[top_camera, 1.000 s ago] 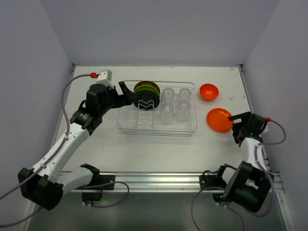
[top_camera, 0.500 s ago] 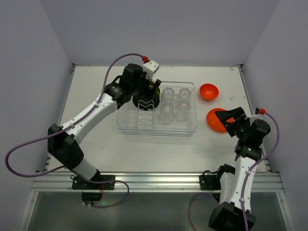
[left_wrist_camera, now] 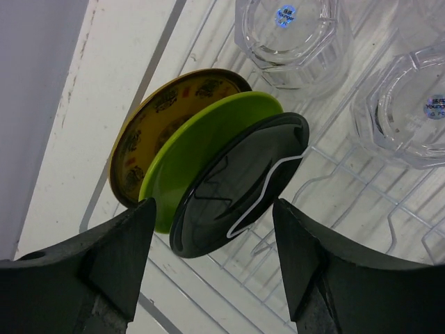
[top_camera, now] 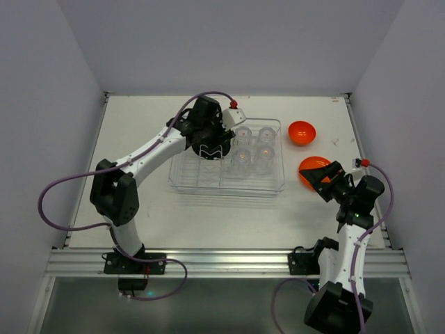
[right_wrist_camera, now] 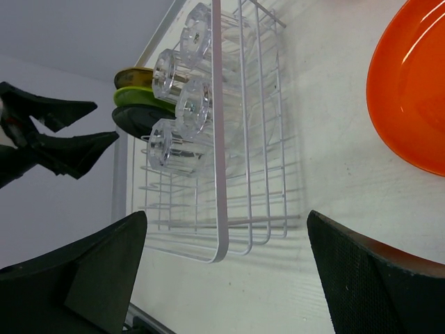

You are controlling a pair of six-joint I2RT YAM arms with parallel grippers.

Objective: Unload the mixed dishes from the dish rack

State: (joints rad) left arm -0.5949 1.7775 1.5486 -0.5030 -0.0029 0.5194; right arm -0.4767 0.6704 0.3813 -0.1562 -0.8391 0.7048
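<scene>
The dish rack (top_camera: 226, 189) is a clear tray with wire dividers at mid-table. At its left end stand a patterned yellow plate (left_wrist_camera: 149, 125), a green plate (left_wrist_camera: 201, 142) and a black plate (left_wrist_camera: 236, 184) on edge. Several clear glasses (top_camera: 254, 147) fill its right half. My left gripper (top_camera: 212, 138) hangs open just above the plates, its jaws either side of the black plate's rim without touching it (left_wrist_camera: 212, 212). An orange bowl (top_camera: 302, 132) and an orange plate (top_camera: 310, 167) lie on the table right of the rack. My right gripper (top_camera: 324, 175) is open and empty over the orange plate's near edge.
The right wrist view shows the rack's near wire rim (right_wrist_camera: 219, 139), the glasses (right_wrist_camera: 186, 104) and the orange plate (right_wrist_camera: 410, 90) on white table. Grey walls close in the table on three sides. The arm bases sit at the near edge.
My left arm swung from the rack's left side to above the standing plates. My right gripper rose and moved left over the orange plate. No dish has moved.
</scene>
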